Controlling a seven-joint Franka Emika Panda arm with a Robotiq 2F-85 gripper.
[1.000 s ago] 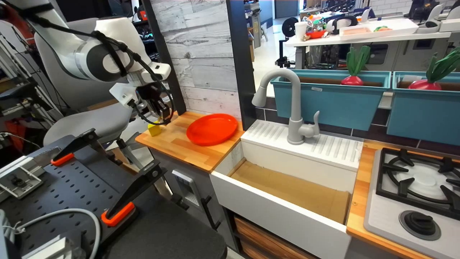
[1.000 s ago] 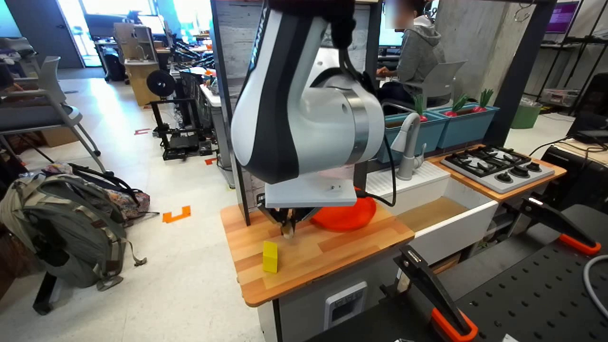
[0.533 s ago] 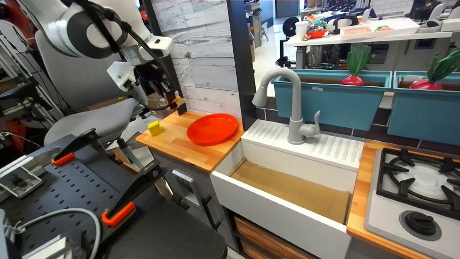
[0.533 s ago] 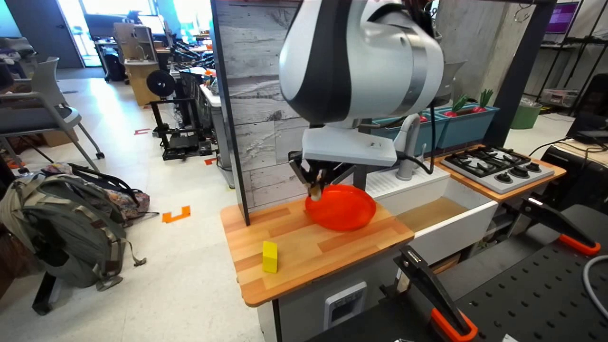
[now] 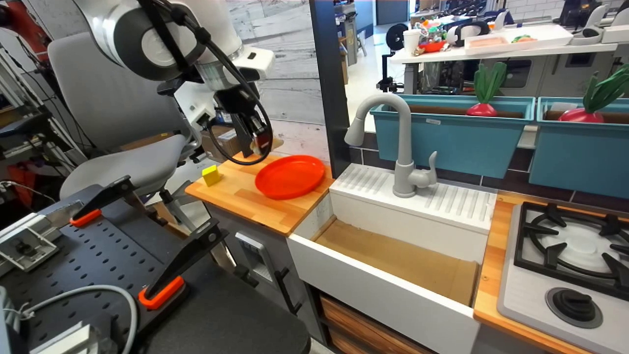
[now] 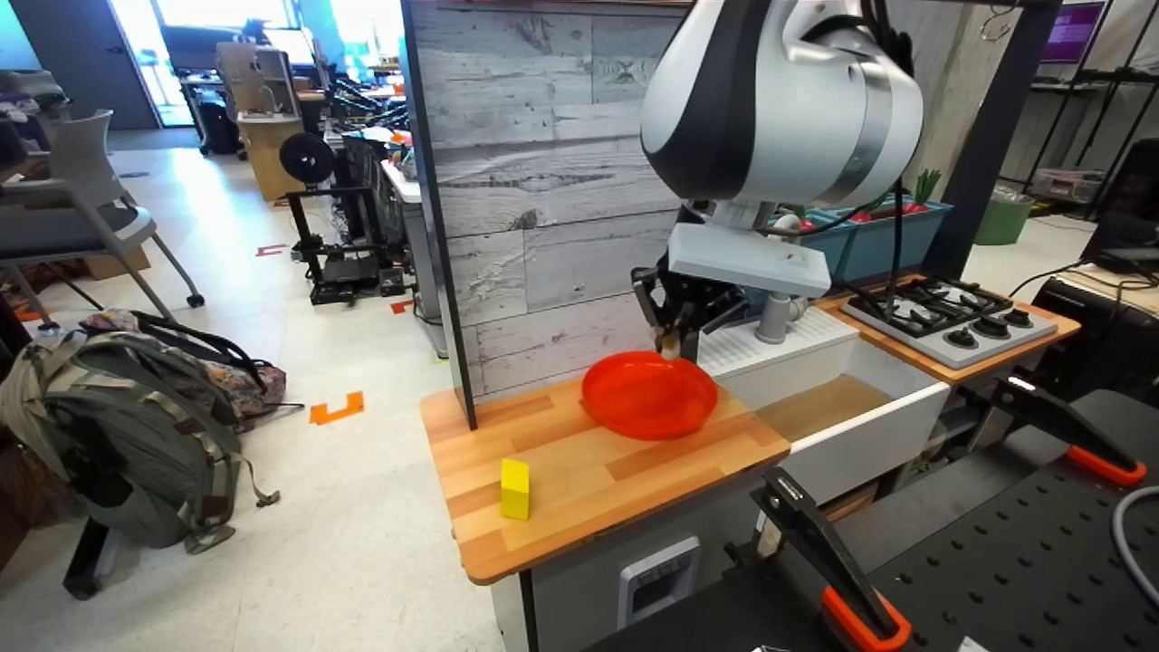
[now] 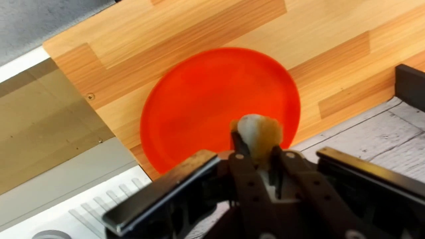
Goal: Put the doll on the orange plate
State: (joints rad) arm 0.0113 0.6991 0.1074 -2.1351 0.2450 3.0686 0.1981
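The doll (image 7: 260,132), a tiny soft pale and tan figure, is pinched between the fingertips of my gripper (image 7: 257,151) in the wrist view. The doll also shows small in both exterior views (image 5: 276,143) (image 6: 670,347). My gripper (image 6: 668,326) is shut on it and holds it above the counter, near the back part of the orange plate (image 6: 647,403). The fingers hide the doll's lower part. The orange plate (image 7: 206,99) lies flat and bare on the wooden counter, behind the doll in the wrist view. It also shows in an exterior view (image 5: 290,178).
A small yellow block (image 6: 514,489) stands on the wooden counter (image 6: 579,471). A grey wood-look wall (image 6: 561,208) rises behind the plate. A white sink (image 5: 383,300) with a tall grey faucet (image 5: 404,142) adjoins the counter. Black clamps (image 6: 824,552) sit on the dark table edge.
My gripper has risen from low over the counter near the yellow block and moved across toward the plate, carrying the doll. The plate and yellow block have stayed put.
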